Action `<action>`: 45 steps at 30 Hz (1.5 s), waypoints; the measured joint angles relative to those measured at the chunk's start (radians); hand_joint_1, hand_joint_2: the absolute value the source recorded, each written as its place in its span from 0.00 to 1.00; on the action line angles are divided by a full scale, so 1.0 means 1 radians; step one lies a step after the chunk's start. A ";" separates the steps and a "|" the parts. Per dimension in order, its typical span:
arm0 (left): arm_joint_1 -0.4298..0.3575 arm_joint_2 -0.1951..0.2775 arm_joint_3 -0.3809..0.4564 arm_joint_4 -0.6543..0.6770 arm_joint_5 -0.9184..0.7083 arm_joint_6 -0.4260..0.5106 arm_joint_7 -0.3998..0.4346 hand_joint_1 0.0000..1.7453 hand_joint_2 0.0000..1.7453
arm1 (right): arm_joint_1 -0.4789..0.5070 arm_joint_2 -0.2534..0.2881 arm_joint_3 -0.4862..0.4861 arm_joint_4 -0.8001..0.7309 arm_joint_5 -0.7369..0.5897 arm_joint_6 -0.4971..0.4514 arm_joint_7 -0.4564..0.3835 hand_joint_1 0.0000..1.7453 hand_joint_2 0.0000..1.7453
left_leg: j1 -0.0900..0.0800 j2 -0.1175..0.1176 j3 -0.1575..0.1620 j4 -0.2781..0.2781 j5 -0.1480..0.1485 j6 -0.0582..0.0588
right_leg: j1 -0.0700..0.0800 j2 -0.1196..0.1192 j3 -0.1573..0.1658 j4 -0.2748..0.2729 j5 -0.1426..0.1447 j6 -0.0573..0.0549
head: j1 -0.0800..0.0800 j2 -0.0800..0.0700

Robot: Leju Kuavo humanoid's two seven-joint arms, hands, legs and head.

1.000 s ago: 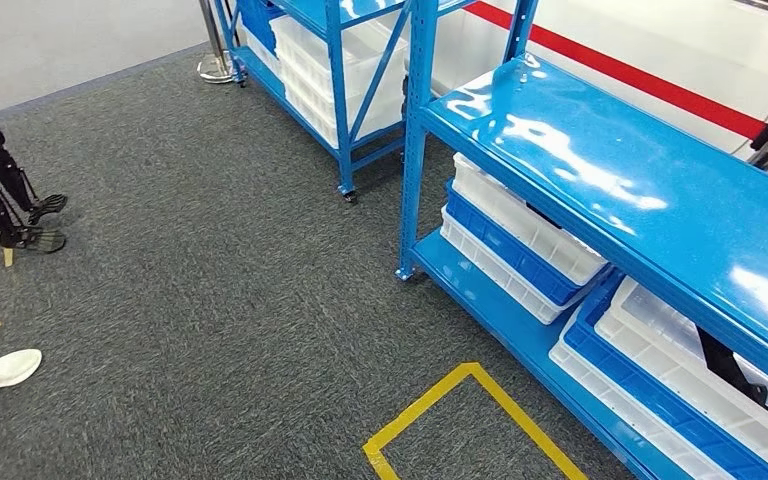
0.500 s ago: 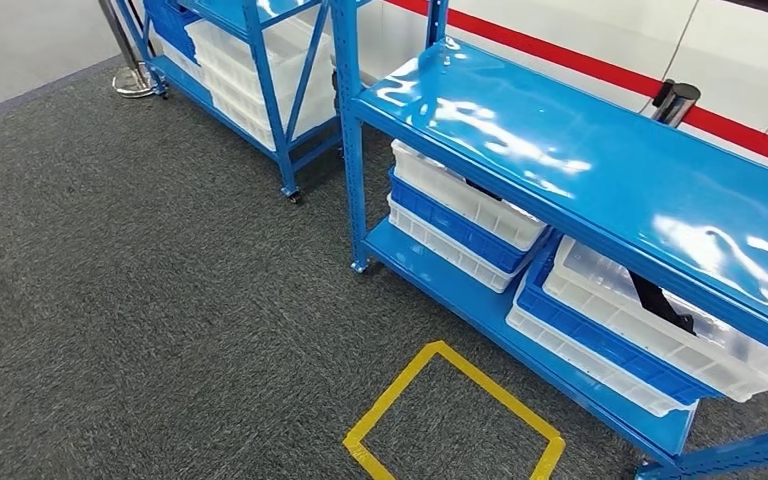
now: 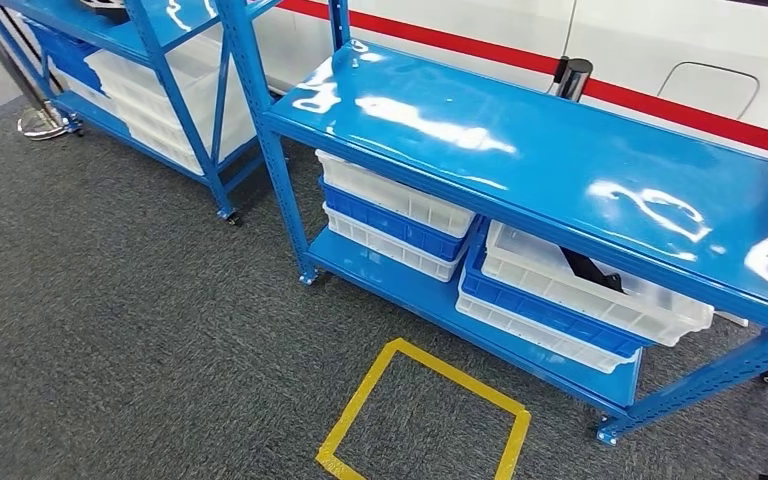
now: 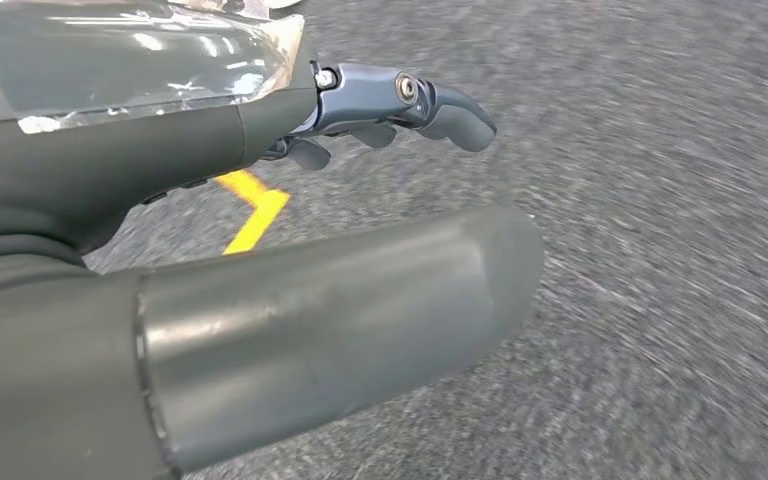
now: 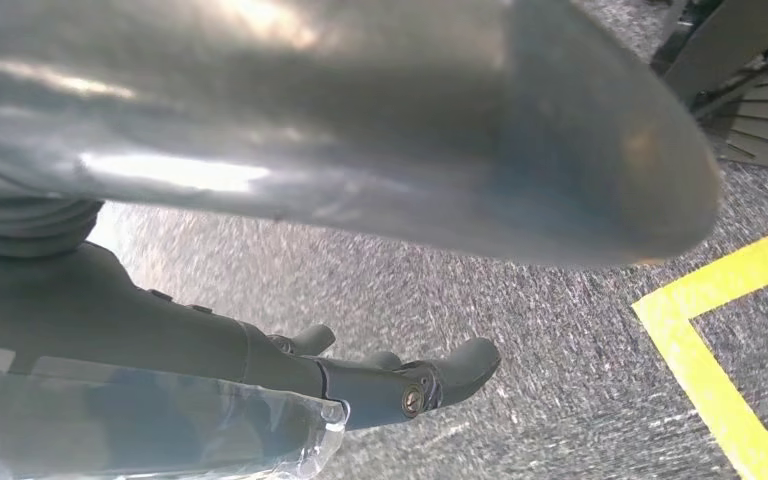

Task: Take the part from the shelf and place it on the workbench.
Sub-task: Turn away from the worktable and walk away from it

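Head view: blue shelf (image 3: pixel 520 150) fills the upper right of the frame, glossy top w/ bright reflections. Under that top, two stacks of bins. Right stack: white bin (image 3: pixel 600 290) on top, sticking out past a blue one, and inside it the part (image 3: pixel 588 268), a dark, slim, elongated piece lying at a slant, partly hidden by the shelf's top edge; can't make out finer detail. Left stack (image 3: pixel 395 215), centre frame: white bin over blue over white. Second blue rack (image 3: pixel 150 70) at upper left, more white bins in it. Yellow tape square (image 3: pixel 425 420) on grey carpet, bottom centre, just in front of the shelf.

Left wrist view: left hand (image 4: pixel 260 230) over blurred carpet, thumb big in the foreground, dark fingers (image 4: pixel 440 100) slightly curled, spread from the thumb, nothing held. Right wrist view: right hand (image 5: pixel 360 270) likewise, fingers (image 5: pixel 450 370) apart from the thumb, nothing in them, yellow tape at lower right.
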 joint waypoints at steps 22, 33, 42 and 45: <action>-0.023 -0.015 -0.001 0.000 -0.012 -0.006 -0.014 0.00 0.00 | 0.007 -0.003 -0.023 0.000 -0.012 -0.013 0.000 0.00 0.00 | -0.006 0.136 0.031 -0.022 -0.036 -0.014 | -0.007 -0.108 -0.004 -0.006 0.003 0.014 | 0.005 0.000; -0.019 -0.013 -0.001 0.000 -0.020 -0.005 -0.014 0.00 0.00 | 0.005 -0.002 -0.025 0.000 -0.012 -0.013 -0.003 0.00 0.00 | -0.008 -0.022 0.028 -0.061 0.014 0.011 | 0.004 0.022 -0.014 -0.002 0.012 0.013 | 0.003 0.000; -0.022 -0.022 -0.002 0.000 -0.020 -0.003 -0.013 0.00 0.00 | 0.008 -0.006 -0.029 0.000 -0.016 -0.014 -0.003 0.00 0.00 | -0.010 0.107 0.032 -0.092 0.034 0.039 | 0.002 -0.084 -0.173 0.285 -0.102 0.035 | 0.012 0.000; -0.023 -0.025 -0.002 0.000 -0.020 -0.003 -0.012 0.00 0.00 | 0.011 -0.009 -0.029 0.000 -0.016 -0.014 -0.003 0.00 0.00 | -0.009 0.143 0.038 -0.090 0.028 0.029 | -0.007 -0.128 -0.067 0.107 -0.039 0.063 | 0.013 0.000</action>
